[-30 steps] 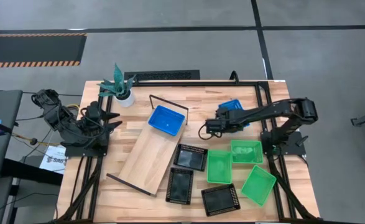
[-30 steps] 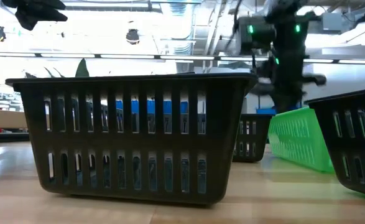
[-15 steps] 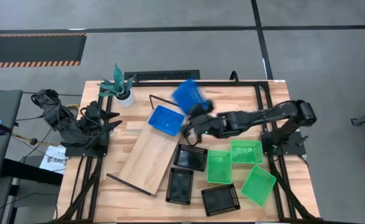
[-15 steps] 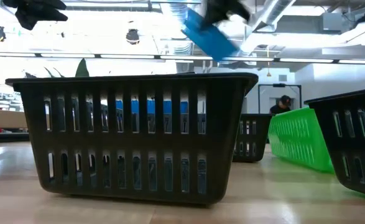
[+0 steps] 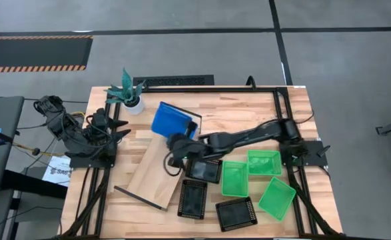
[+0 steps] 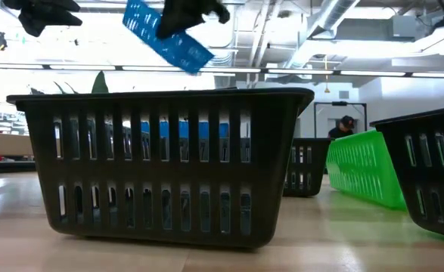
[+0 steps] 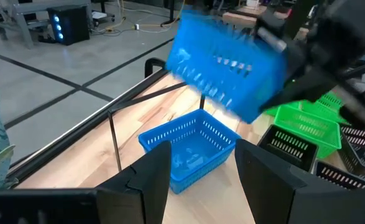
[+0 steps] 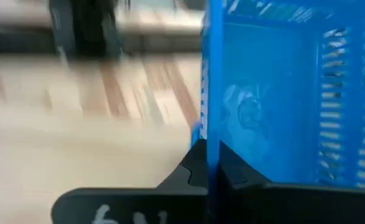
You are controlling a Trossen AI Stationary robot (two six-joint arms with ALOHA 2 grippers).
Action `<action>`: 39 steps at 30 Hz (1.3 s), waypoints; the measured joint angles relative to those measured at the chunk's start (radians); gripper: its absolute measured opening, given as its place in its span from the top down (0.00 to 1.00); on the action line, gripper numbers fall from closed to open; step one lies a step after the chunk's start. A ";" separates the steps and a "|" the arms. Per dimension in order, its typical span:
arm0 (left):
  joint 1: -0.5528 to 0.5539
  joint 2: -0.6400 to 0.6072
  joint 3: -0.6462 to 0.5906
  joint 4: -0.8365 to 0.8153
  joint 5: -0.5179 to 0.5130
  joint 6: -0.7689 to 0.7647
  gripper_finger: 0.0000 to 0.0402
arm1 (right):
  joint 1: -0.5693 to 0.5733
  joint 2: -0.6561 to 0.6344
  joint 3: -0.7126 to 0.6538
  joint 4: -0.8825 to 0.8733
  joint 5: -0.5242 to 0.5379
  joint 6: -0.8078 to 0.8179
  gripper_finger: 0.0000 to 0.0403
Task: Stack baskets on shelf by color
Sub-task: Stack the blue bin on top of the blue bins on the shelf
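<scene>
Gripping a blue basket [image 5: 170, 121] by its rim, my right gripper [image 5: 180, 142] sits a little left of centre in the high view, fingers pinched shut on the thin plastic wall. In the right wrist view that wall runs straight up between my two dark fingers. The basket hangs tilted in the air; in the low view it shows at the upper left, well above the table.

Directly beneath it, as the left wrist view shows, a second blue basket [image 7: 189, 146] already rests at the far end of the shelf [image 5: 153, 170], which lies slantwise across the left-centre of the high view. The rest of the plank is bare.

Further out, to the lower right of the high view, three black baskets [image 5: 204, 169] and three green baskets [image 5: 234, 178] lie loose on the tabletop [image 5: 262, 110]. I cannot find a third blue basket in these views.

My left gripper [image 5: 118, 129] waits at the left edge of the table, with its fingers spread apart as its own wrist view shows them.

By my reckoning the job is barely begun: one basket is placed, a second is about to nest into it, and the black and green stacks are not started.
</scene>
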 joint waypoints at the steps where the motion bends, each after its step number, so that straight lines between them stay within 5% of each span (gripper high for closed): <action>1: 0.000 0.000 0.000 0.000 0.000 0.000 0.58 | -0.005 0.025 0.030 -0.032 -0.004 -0.001 0.98; 19: 0.000 0.000 0.000 -0.061 0.027 -0.034 0.58 | -0.104 0.088 0.115 -0.292 -0.248 0.066 0.97; 39: 0.000 0.000 0.000 -0.061 0.027 -0.045 0.58 | -0.122 0.087 0.102 -0.355 -0.291 0.148 0.96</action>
